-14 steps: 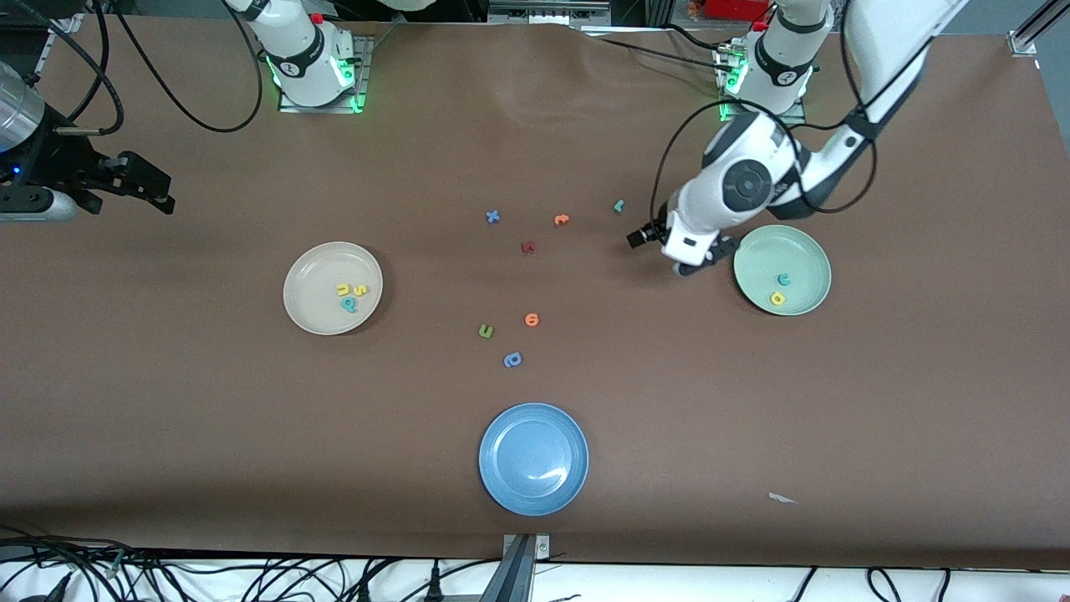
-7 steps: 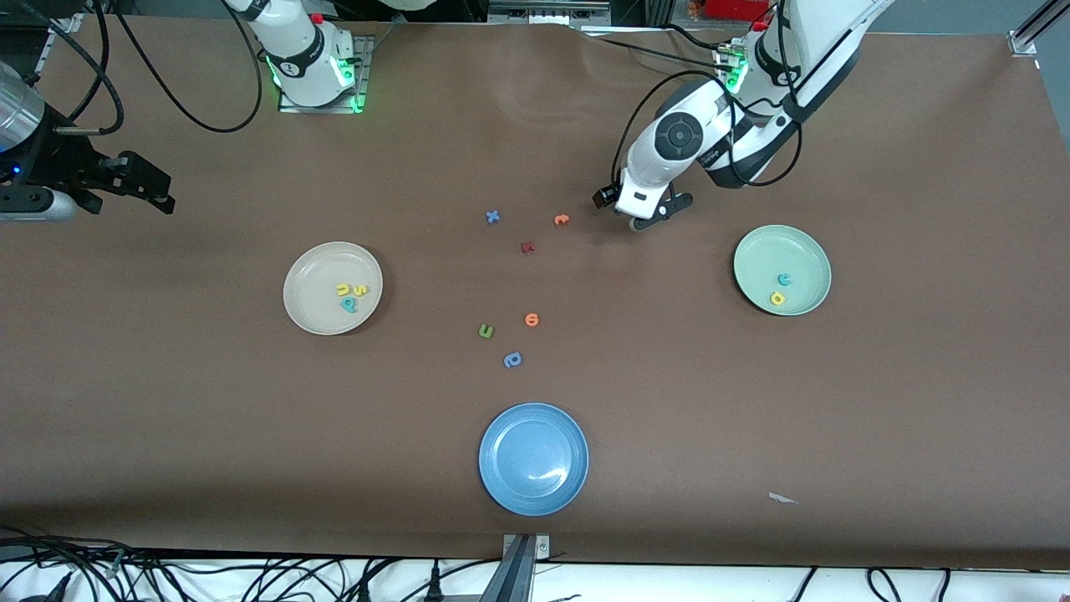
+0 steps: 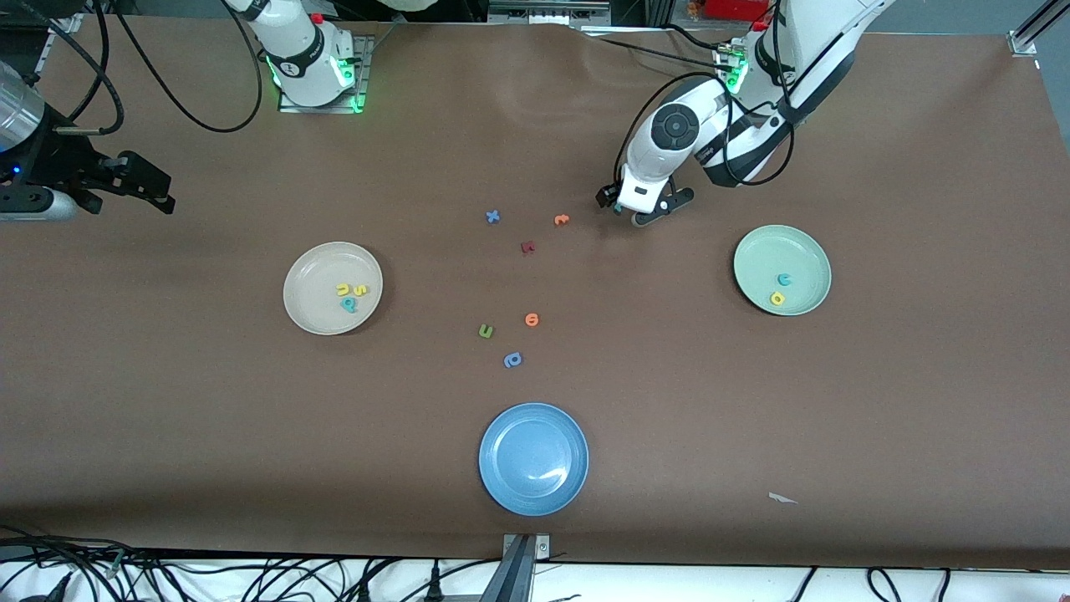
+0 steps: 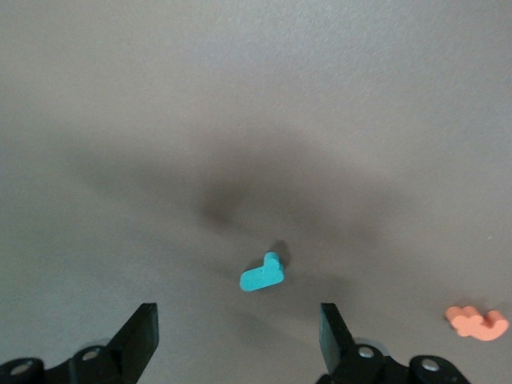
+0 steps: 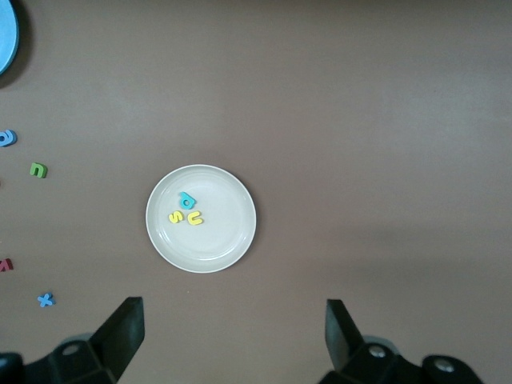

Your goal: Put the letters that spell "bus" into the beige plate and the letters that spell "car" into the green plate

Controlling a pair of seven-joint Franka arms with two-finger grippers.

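Observation:
The thin teal r lies flat on the brown table. My left gripper hangs low over it, open, one finger on either side. From the front only a speck of the r shows under the left gripper. The green plate holds the teal c and yellow a. The beige plate holds the yellow u, yellow s and teal b. My right gripper waits open and empty, high at the right arm's end, looking down on the beige plate.
Loose letters lie mid-table: a blue x, an orange one close beside the left gripper, a dark red one, another orange, a green u and a blue one. A blue plate sits nearest the front camera.
My left arm swung from beside the green plate to over the teal r and settled lower there. The right arm has not moved.

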